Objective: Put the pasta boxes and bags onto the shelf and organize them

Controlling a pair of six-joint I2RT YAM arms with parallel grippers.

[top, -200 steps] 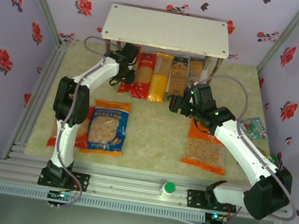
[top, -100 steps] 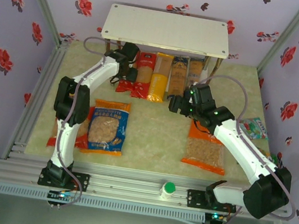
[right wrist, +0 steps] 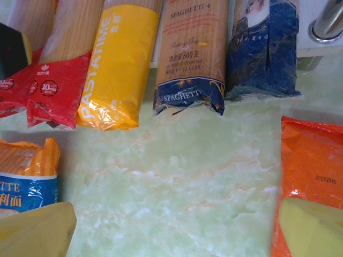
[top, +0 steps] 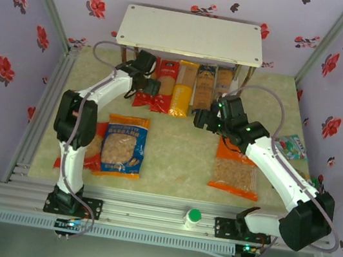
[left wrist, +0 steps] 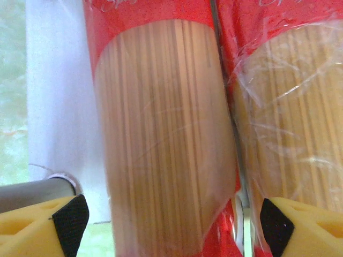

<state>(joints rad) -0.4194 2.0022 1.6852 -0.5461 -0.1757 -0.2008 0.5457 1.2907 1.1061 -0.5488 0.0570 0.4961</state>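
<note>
Under the shelf, five pasta boxes lie side by side on its lower board: two red, one yellow and two dark blue. My left gripper hangs over the leftmost red pack. It is open, and its fingertips stand clear of the pack's sides. My right gripper is open over bare table in front of the packs. On the table lie a blue bag, a red bag partly under the left arm, and an orange bag.
A shiny shelf leg stands just left of my left fingers, and another leg is at the right end. A small teal packet lies near the right wall. A green-capped white bottle stands on the front rail.
My left gripper's jaws have spread apart and let go of the leftmost red pack, which stays on the lower board. The left elbow has shifted slightly left. The right arm has not moved.
</note>
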